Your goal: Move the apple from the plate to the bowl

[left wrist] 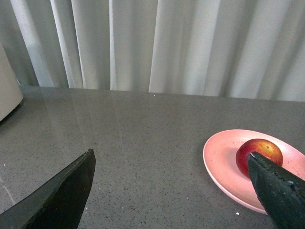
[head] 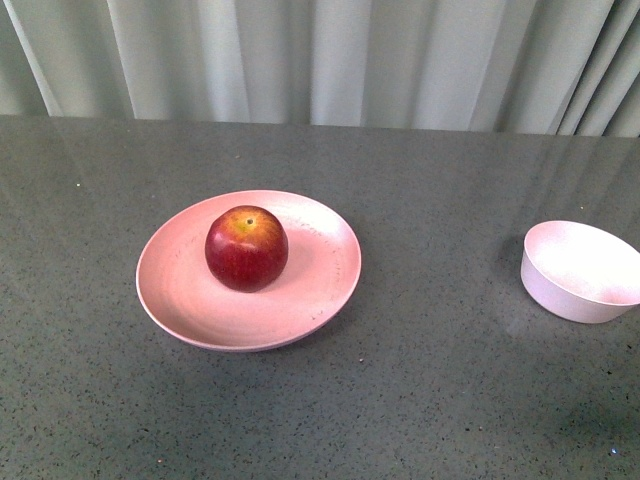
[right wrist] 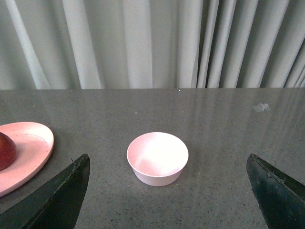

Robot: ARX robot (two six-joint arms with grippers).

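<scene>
The left end effector [left wrist: 170,155] hangs above the grey speckled worktop [head: 430,380]. Its two dark fingers [left wrist: 62,195] are spread wide with nothing between them. In the left wrist view a pale rounded thing [left wrist: 7,90] shows at the edge of the picture, and what it is cannot be told.

In the front view the pink plate [head: 180,290] lies left of the middle of the worktop. The apple [head: 246,248] sits on the plate, a little toward its far side, with its stem dimple and yellow-orange patch turned upward. The end effector is well apart from both, touching neither.

To the right, well apart from the plate, the small pale bowl [head: 560,295] stands upright near the right edge of the front view. Nothing lies in it.

The right end effector [right wrist: 167,157] hovers on the near side of the bowl, its fingers spread wide and gripping nothing. The bowl shows between them in the right wrist view, and the plate's edge and part of the apple show at one side. A pale pleated curtain [head: 320,60] hangs behind the worktop.
</scene>
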